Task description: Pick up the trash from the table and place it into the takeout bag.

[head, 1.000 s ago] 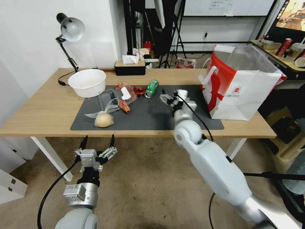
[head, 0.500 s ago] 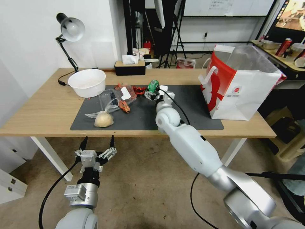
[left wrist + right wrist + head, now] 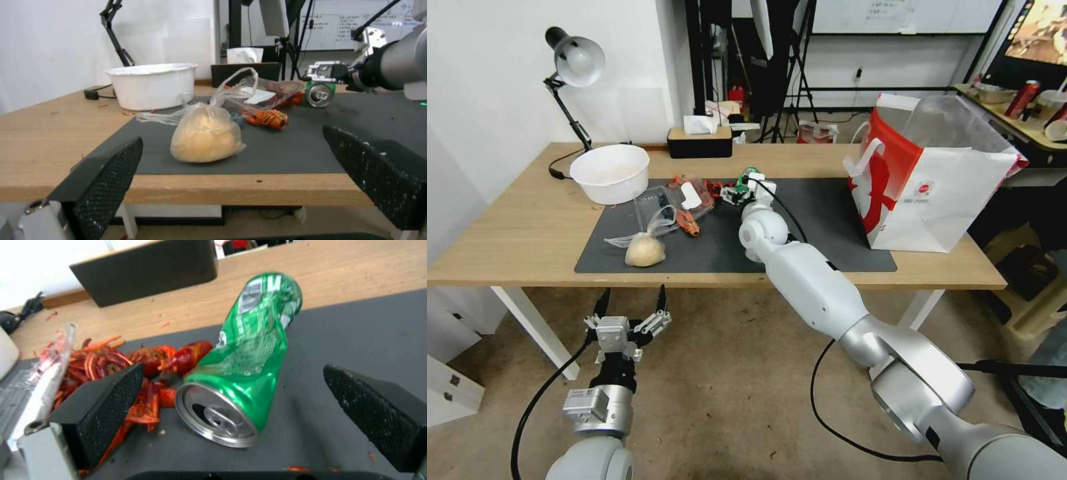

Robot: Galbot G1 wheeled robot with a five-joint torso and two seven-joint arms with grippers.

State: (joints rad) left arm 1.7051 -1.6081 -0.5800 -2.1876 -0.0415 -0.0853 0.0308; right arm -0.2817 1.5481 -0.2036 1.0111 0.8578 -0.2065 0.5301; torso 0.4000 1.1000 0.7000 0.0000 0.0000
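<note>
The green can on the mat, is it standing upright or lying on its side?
Lying on its side. The dented green can rests lengthwise on the dark mat, its opened top facing the open right claw.

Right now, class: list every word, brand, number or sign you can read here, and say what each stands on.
None reads clearly.
Green can: white print, too blurred to read.
Takeout bag: small red logo, too small to read.
Whiteboard: handwriting, too small to read.
Right gripper, open around the can: no marking.
</note>
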